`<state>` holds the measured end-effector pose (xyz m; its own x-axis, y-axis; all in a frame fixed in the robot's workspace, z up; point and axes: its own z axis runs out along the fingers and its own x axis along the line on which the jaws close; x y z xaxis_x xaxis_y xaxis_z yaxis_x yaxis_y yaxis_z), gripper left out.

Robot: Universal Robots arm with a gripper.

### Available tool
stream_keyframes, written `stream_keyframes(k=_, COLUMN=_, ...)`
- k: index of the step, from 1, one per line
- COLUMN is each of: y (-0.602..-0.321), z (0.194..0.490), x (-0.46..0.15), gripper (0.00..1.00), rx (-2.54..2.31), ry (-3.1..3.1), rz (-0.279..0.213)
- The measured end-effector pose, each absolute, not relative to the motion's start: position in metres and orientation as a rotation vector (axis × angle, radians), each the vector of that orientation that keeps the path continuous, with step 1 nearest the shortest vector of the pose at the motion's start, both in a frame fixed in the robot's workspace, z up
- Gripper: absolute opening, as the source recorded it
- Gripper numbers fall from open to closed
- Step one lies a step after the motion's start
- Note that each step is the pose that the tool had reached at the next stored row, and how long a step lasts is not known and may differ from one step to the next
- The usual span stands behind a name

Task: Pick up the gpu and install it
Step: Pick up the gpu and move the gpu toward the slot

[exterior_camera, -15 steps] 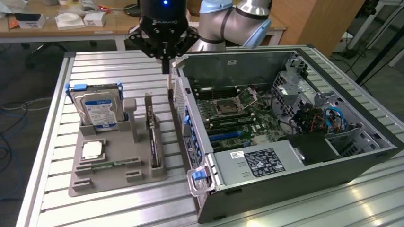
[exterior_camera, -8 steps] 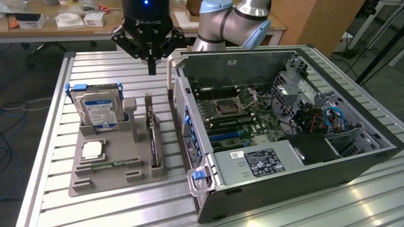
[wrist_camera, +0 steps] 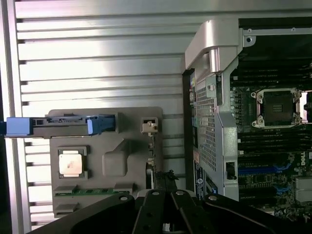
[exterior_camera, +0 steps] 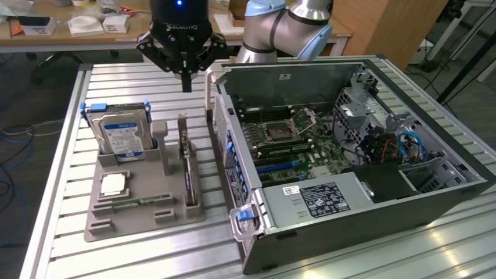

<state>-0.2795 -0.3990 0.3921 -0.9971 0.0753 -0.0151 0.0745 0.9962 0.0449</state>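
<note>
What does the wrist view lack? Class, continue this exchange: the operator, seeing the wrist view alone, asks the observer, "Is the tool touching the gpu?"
Observer: No. In the exterior view the tool hangs well above the gpu, which stands on edge in the gray tray.
Operator: Does the tool hold anything?
Observer: Nothing. Its fingers are shut, meeting in one empty tip.
Operator: What is the blue-ended thing in the tray?
Observer: A hard drive standing upright; its broad face carries a blue label.
</note>
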Motion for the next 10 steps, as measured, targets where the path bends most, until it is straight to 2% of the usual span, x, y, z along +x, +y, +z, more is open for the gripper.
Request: stream_keyframes(k=10, y=-0.3989, z=0.3921, x=-0.2796, gripper=0.11, rx=0.117, ry=3.122, rz=0.072)
